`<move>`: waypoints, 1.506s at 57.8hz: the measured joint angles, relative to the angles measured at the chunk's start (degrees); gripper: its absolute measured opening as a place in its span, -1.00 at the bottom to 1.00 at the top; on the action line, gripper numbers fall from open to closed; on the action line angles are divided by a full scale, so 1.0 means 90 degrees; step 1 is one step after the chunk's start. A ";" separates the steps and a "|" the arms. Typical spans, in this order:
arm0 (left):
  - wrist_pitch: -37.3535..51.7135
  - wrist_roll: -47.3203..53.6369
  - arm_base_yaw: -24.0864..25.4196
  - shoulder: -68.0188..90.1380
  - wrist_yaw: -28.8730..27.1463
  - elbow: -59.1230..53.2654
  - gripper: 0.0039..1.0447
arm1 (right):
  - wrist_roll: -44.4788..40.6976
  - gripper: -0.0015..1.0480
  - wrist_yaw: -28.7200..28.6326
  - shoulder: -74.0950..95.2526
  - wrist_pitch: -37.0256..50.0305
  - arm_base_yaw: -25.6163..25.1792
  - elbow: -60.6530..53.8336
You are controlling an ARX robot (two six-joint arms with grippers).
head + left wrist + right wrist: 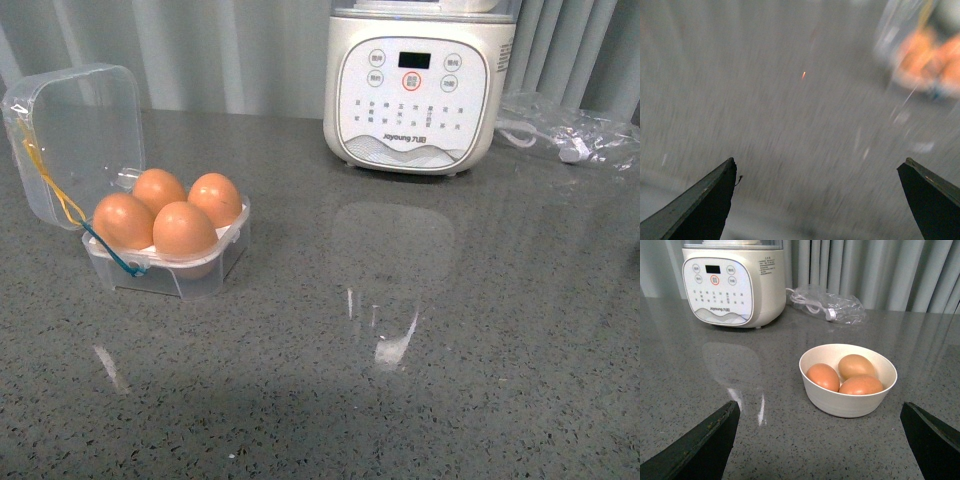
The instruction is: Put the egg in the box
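Observation:
The clear plastic box (200,275) stands at the left of the grey counter with its hinged lid (75,135) swung open behind it. Each hole of its white tray holds an orange-brown egg (184,228); the eggs look alike. Yellow and blue elastic loops hang at its left side. In the blurred left wrist view the box (927,60) shows as an orange smear far ahead. My left gripper (818,165) is open and empty over bare counter. My right gripper (820,407) is open and empty, a short way before a white bowl. Only a dark tip of my right gripper shows at the right edge of the front view.
A white bowl (847,402) with three brown eggs (860,385) sits on the counter in the right wrist view. A big white appliance with buttons (415,85) stands at the back. A crumpled clear bag with a cable (570,130) lies at the back right.

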 joint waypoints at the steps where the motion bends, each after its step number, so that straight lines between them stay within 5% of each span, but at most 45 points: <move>1: -0.0078 -0.0015 -0.0032 0.0136 -0.0061 0.0034 0.87 | 0.0000 0.86 0.0000 0.0000 0.0000 0.0000 0.0000; 7: -0.0670 -0.0114 -0.0083 0.0724 -0.0347 0.0253 0.87 | 0.0000 0.86 -0.0002 0.0000 0.0000 0.0000 0.0000; 23: 0.0119 -0.0112 0.0554 0.1256 0.0289 0.0738 0.87 | 0.0000 0.86 -0.0002 -0.0002 0.0000 0.0000 0.0000; 47: 0.2764 0.0546 0.2732 0.5037 0.3191 0.2494 0.87 | 0.0000 0.86 -0.0002 -0.0002 0.0000 0.0000 0.0000; 60: 0.3172 0.0947 0.2506 0.6999 0.3320 0.3827 0.87 | 0.0000 0.86 -0.0002 -0.0002 0.0000 0.0000 0.0000; 87: 0.3303 0.1064 0.1974 0.8269 0.3288 0.4792 0.87 | 0.0000 0.86 -0.0002 -0.0002 0.0000 0.0000 0.0000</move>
